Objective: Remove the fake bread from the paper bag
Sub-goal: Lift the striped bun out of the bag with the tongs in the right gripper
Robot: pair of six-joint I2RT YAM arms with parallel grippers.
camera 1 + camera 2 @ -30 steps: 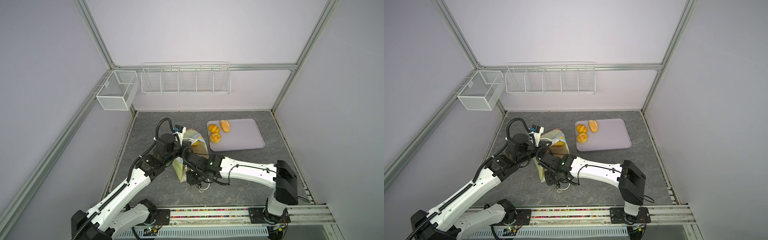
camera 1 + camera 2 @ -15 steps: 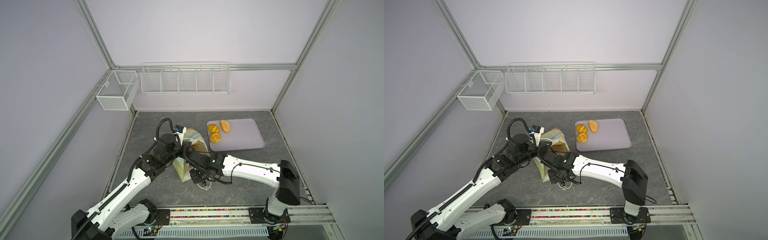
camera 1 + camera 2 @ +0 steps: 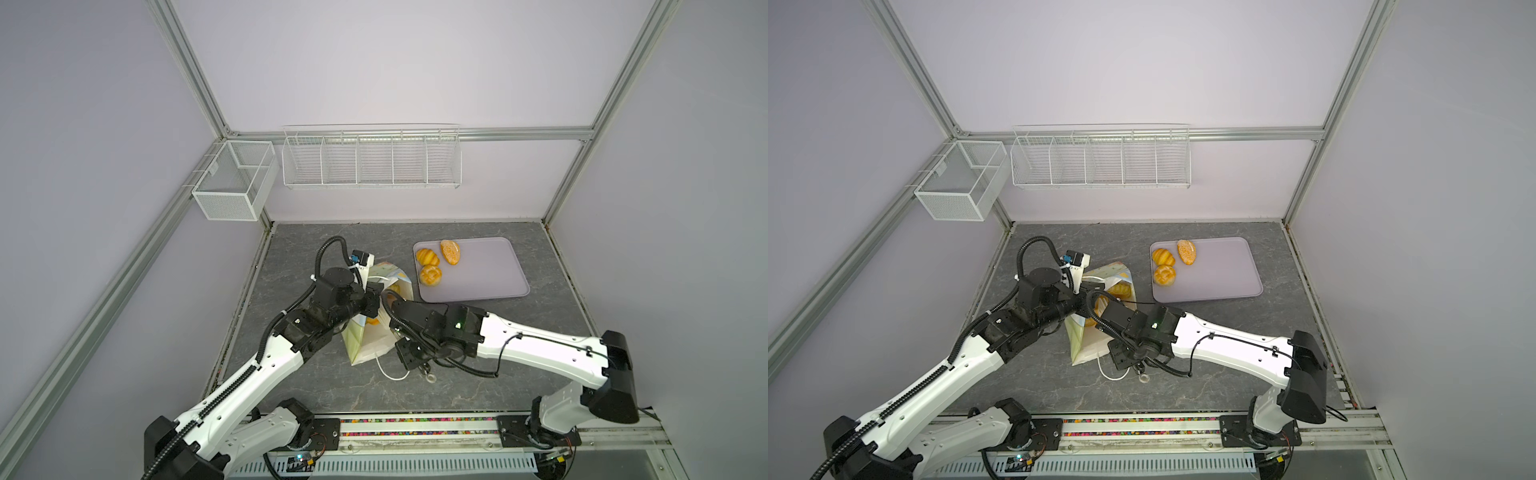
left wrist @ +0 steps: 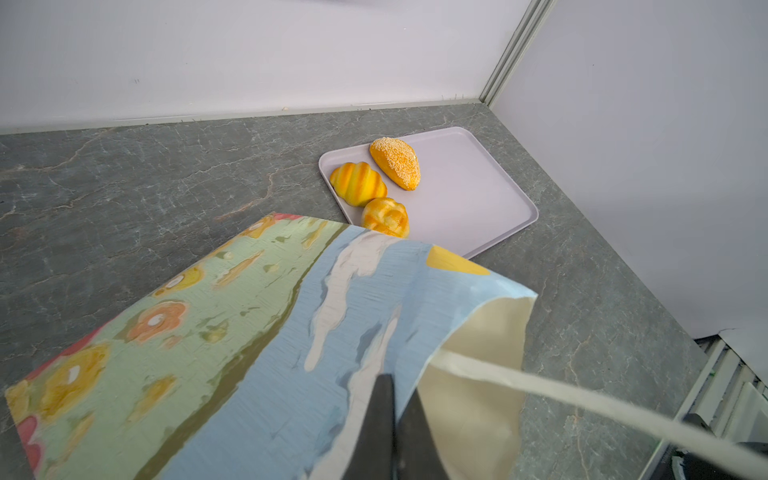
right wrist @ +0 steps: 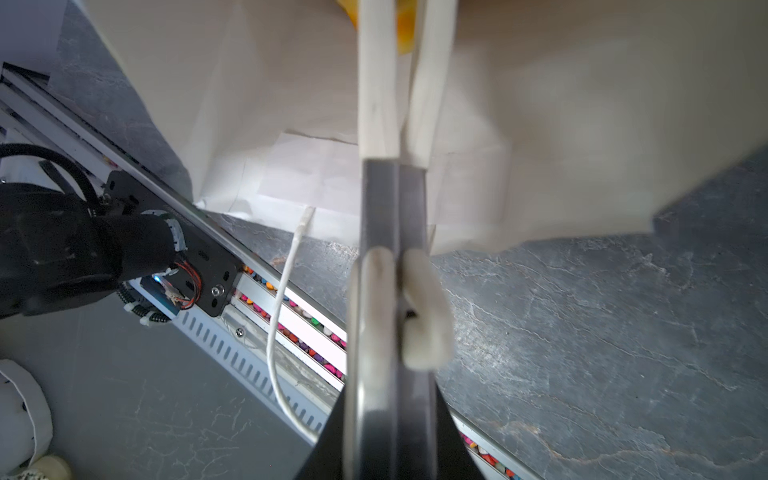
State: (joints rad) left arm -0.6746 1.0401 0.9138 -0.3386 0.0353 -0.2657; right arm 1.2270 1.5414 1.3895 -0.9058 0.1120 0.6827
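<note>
The left tool (image 4: 395,388) is pressed together on the rim of the paper bag (image 4: 249,332). The right tool (image 5: 401,62) reaches into the bag's open mouth with its fingers almost together. Orange shows between them, but whether they pinch anything cannot be told. The bag sits on the worktop (image 3: 457,374) with fake bread (image 3: 1120,289) inside. A white cord handle (image 3: 388,372) trails from the bag's near edge. Just beside the bag, a lilac tray (image 3: 482,270) carries three more pieces.

The bag (image 4: 249,332) shows blue sky, white clouds and orange flowers on green, with a cream inside, the bread (image 4: 359,183) is golden-orange, the tray (image 4: 469,199) lilac, the table (image 4: 124,187) veined grey.
</note>
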